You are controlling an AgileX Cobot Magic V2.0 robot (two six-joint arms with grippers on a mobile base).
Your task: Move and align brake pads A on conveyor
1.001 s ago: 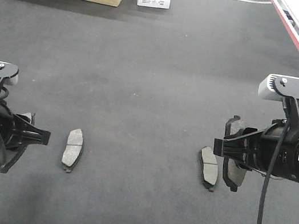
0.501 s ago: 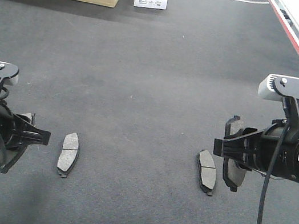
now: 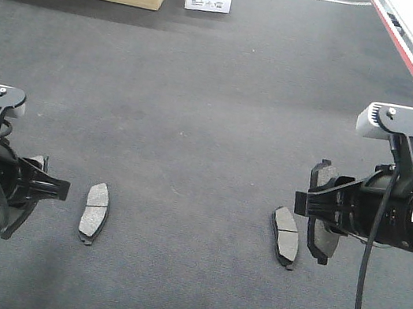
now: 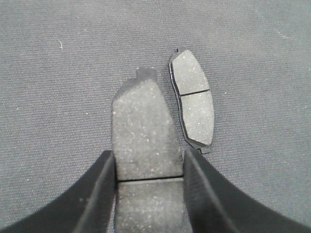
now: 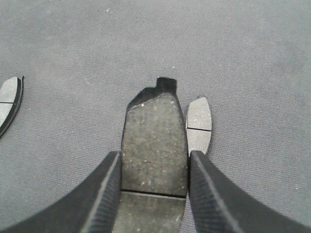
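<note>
While each tool grips a brake pad, left tool (image 3: 52,188) and right tool (image 3: 311,205) both hang low over the conveyor (image 3: 219,85), a loose pad (image 3: 94,213) and another (image 3: 285,236) just beside them. Risk: a held pad clips its neighbour on lowering, knocking it askew.

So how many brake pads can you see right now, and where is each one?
4. One brake pad lies on the conveyor beside the left gripper, which holds another. One lies beside the right gripper, which holds the fourth.
</note>
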